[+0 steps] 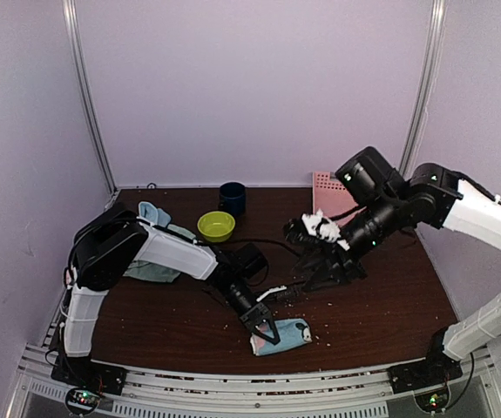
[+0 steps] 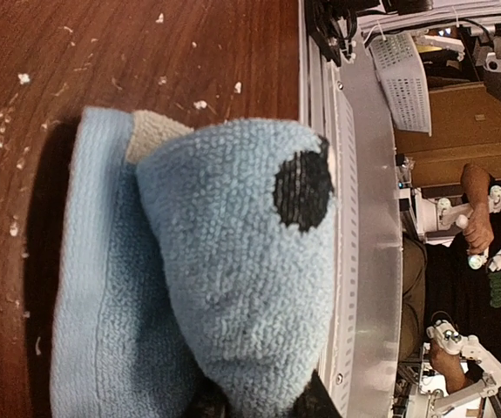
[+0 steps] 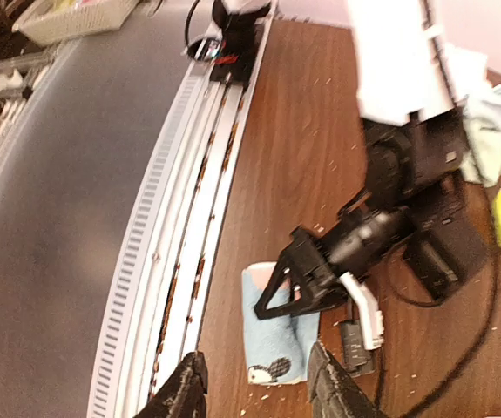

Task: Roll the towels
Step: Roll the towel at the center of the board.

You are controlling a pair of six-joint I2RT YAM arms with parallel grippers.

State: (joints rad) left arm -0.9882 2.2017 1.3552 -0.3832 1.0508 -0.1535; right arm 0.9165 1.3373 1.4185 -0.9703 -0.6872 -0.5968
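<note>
A small light blue towel (image 1: 285, 335) with a pink patch and a black-and-white mark lies partly rolled near the table's front edge. My left gripper (image 1: 266, 327) is on it. In the left wrist view a fold of this towel (image 2: 233, 261) fills the space between the fingertips (image 2: 313, 404), which are closed on it. The right wrist view shows the same towel (image 3: 278, 341) with the left gripper (image 3: 276, 294) on top. My right gripper (image 1: 318, 272) hangs open and empty above the table behind the towel; its fingers (image 3: 333, 390) stand partly apart. A heap of mint green and pale blue towels (image 1: 159, 228) lies at the back left.
A lime-green bowl (image 1: 216, 226) and a dark blue cup (image 1: 232, 198) stand at the back centre. A pink lattice basket (image 1: 324, 186) stands behind the right arm. White crumbs dot the brown table (image 1: 381, 305). The metal rail (image 1: 259, 392) runs along the front edge.
</note>
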